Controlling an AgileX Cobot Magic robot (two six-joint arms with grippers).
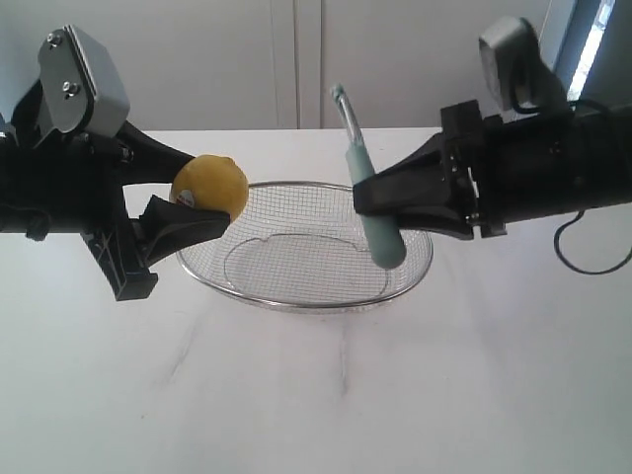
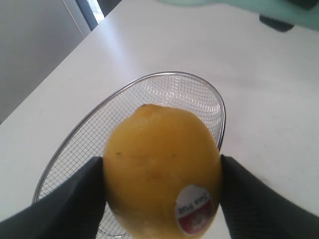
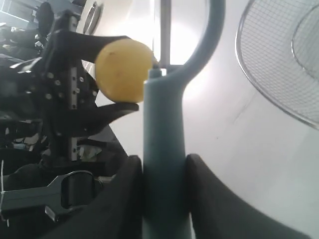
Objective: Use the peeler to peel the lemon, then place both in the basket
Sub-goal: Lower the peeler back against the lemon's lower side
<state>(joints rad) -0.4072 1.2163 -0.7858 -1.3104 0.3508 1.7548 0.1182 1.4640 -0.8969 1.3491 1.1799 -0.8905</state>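
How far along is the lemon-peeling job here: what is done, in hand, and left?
Done: both pick-ups. The left gripper clamps the lemon, the right gripper the peeler, both above the table. In hand: the peeler faces the lemon, apart from it. Left: peeling, since the visible skin looks whole, then putting both in the basket, which holds nothing.

a white table stands before a pale panelled wall, a bright window beside.

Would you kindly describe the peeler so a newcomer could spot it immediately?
Find the wire basket on the table. Above its right side, the right pincer clamps the peeler, nearly upright. Only it is slim and teal, unlike the round yellow lemon.
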